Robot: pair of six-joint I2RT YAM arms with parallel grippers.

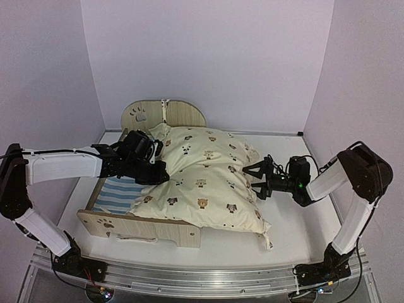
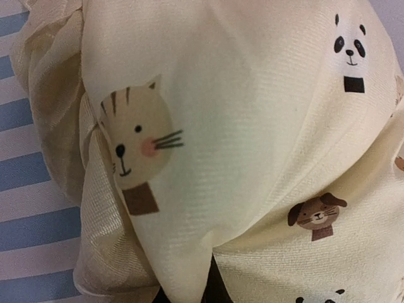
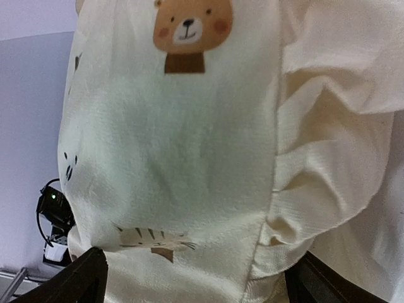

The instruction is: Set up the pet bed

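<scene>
The pet bed has an arched light-wood headboard (image 1: 165, 113), a low footboard (image 1: 142, 228) and a blue-and-white striped base (image 1: 118, 193). A cream animal-print cushion (image 1: 205, 177) lies across it and hangs over its right side. My left gripper (image 1: 153, 172) is shut on the cushion's left edge; in the left wrist view a fold of cushion (image 2: 252, 126) runs down into my left gripper (image 2: 186, 295), beside the striped base (image 2: 25, 180). My right gripper (image 1: 255, 178) is open at the cushion's right edge; in the right wrist view the cushion (image 3: 189, 139) sits between its spread fingers (image 3: 82, 278).
The bed stands on a white table (image 1: 297, 233) boxed in by pale walls at the back and both sides. A white cord lies under the footboard (image 1: 136, 239). The ruffled white floral pillow is not in view.
</scene>
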